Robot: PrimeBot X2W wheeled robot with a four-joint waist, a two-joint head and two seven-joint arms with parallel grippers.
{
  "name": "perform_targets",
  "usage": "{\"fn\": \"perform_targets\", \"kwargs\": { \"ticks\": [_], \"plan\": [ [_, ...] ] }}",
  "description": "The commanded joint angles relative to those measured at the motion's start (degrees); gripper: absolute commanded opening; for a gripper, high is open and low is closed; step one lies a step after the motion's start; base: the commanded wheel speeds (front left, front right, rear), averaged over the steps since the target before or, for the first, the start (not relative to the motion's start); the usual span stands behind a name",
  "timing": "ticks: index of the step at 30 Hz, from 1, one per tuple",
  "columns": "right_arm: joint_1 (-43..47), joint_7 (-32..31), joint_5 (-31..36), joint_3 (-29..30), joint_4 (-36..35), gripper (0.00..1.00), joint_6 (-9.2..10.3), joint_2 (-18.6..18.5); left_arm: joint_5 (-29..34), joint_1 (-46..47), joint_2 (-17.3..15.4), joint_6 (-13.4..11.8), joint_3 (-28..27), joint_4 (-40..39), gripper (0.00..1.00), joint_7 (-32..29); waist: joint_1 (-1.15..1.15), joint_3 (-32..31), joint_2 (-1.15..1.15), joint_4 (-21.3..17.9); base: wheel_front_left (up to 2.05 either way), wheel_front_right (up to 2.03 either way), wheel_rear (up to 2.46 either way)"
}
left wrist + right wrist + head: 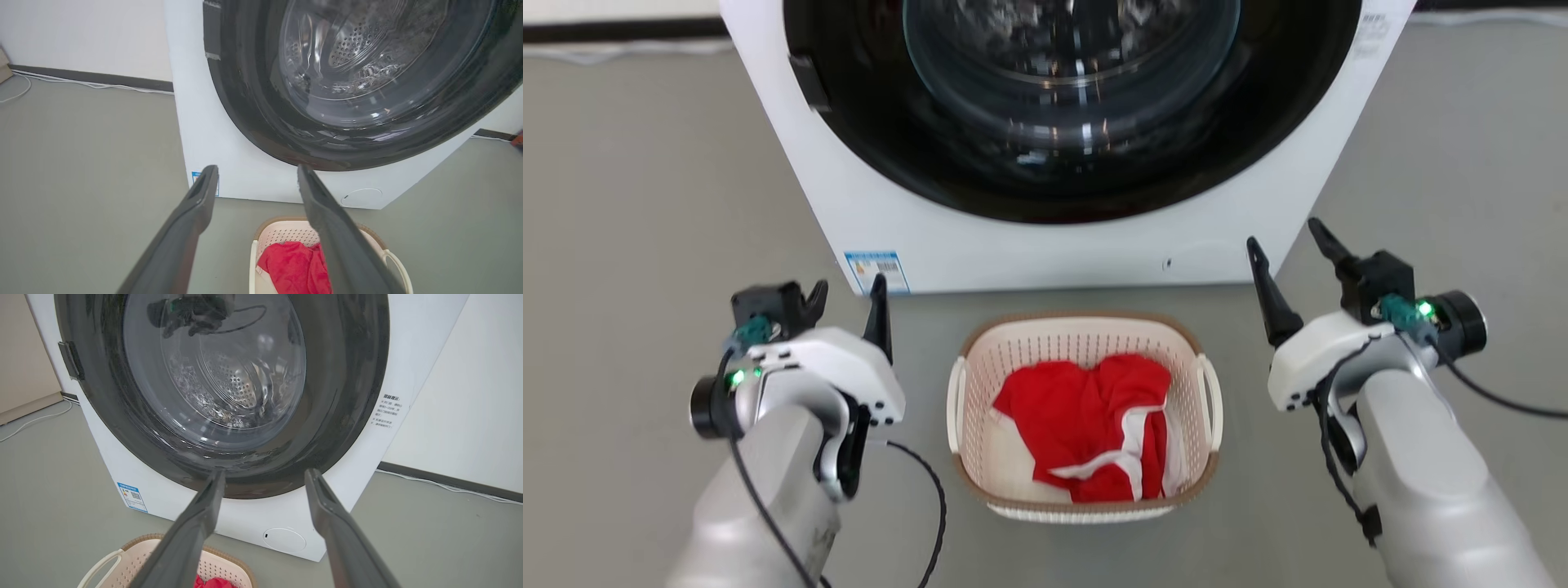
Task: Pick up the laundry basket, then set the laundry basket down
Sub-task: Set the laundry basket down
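Cream laundry basket [1045, 343] — between left tool [849, 286] and right tool [1284, 233], touching neither

The laundry basket [1045, 347] is a small cream-white plastic tub, rounded-rectangular, its walls pierced with rows of small holes. A brown woven-look rim [1086, 316] runs around the top, and a white loop handle [954, 400] sits on each side. It stands upright on the grey floor [645, 204], just in front of the white washer [1054, 245] and apart from it. Inside lies a crumpled red garment [1086, 408] with white trim; a pale patch beneath it may be a second cloth.
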State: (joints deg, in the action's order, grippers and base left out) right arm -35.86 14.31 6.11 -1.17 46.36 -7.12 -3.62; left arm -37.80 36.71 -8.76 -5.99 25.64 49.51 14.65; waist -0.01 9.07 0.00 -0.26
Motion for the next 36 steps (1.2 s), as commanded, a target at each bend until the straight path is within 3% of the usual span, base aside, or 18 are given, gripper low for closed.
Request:
{"fn": "perform_targets", "kwargs": {
  "ticks": [1,19,36],
  "plan": [
    [1.0,0.7,0.3,-1.4,-2.3,1.00,-0.36,0.3,1.1,-0.3,-1.5,0.3,-2.7,-1.9,1.00,0.3,0.01,-1.9,0.00,0.2,0.00,0.00,0.00],
    [12.4,0.7,-3.0,-0.6,-15.3,1.00,-0.36,-2.3,11.0,-15.8,-1.1,3.4,-18.3,-14.4,1.00,0.3,0.01,-5.9,0.00,-0.3,0.00,0.00,0.00],
    [21.8,0.7,-4.3,3.0,-23.0,1.00,-0.36,-1.4,16.7,-26.4,1.6,4.0,-26.7,-23.8,1.00,0.3,0.01,-6.6,0.00,-1.8,0.00,0.00,0.00]
  ]
}}
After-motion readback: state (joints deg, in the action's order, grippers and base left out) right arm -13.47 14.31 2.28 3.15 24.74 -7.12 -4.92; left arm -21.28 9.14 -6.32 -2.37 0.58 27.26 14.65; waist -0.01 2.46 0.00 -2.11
